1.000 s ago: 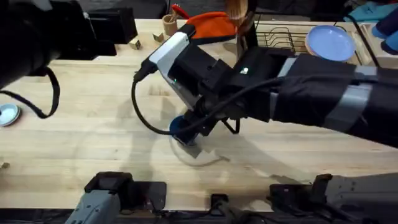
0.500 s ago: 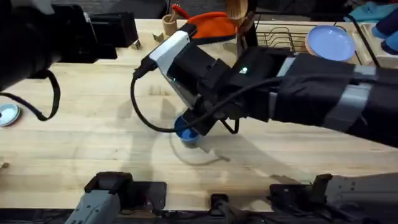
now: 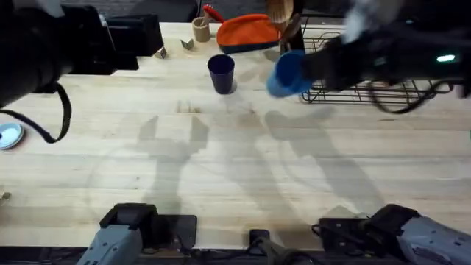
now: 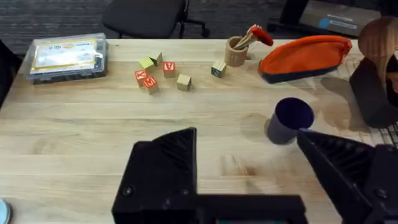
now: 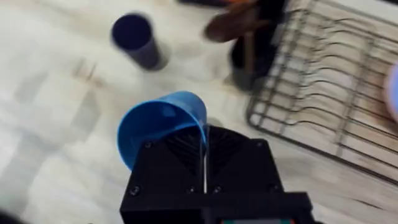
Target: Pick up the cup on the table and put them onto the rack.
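Table (image 3: 147, 169) | right hand (image 5: 204, 146) grips blue cup (image 5: 163, 121) | left hand (image 4: 249, 171) spread, empty

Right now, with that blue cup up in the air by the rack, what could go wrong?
The right gripper pinches only the rim of the blue cup, so the tilted cup might slip out before it reaches the rack. A dark holder with wooden utensils stands by the rack's near corner, and the cup or arm could knock it. The navy cup stands off to the left, out of the way.
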Controlling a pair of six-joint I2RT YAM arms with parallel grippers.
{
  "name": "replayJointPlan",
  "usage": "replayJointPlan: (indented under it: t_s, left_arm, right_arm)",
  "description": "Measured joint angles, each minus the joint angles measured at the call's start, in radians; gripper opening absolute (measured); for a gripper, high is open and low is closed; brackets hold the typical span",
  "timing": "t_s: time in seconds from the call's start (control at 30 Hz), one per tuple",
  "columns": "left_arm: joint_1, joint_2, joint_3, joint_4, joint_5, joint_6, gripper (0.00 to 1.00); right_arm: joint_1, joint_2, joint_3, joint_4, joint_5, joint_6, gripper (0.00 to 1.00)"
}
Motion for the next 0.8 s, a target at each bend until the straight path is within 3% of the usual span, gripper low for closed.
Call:
replayJointPlan:
  t_s: [0.1, 0.13, 0.33, 0.57, 0.8]
  left_arm:
    - [0.0, 0.0, 0.0, 0.0, 0.0, 0.0, 0.999]
    - [0.0, 0.0, 0.0, 0.0, 0.0, 0.0, 0.999]
    - [0.0, 0.0, 0.0, 0.003, 0.0, 0.0, 0.999]
    - [0.0, 0.0, 0.0, 0.007, 0.0, 0.0, 0.999]
    - [0.0, 0.0, 0.0, 0.007, 0.0, 0.0, 0.999]
  right_arm:
    - [-0.086, -0.054, 0.0, 0.01, 0.003, 0.0, 0.032]
    - [-0.179, -0.083, 0.002, 0.016, 0.003, 0.0, 0.032]
    - [-0.331, -0.088, 0.002, 0.016, 0.011, 0.0, 0.032]
    - [-0.429, -0.067, 0.004, 0.044, 0.012, 0.0, 0.032]
    - [-0.445, 0.049, 0.006, 0.1, 0.015, 0.0, 0.032]
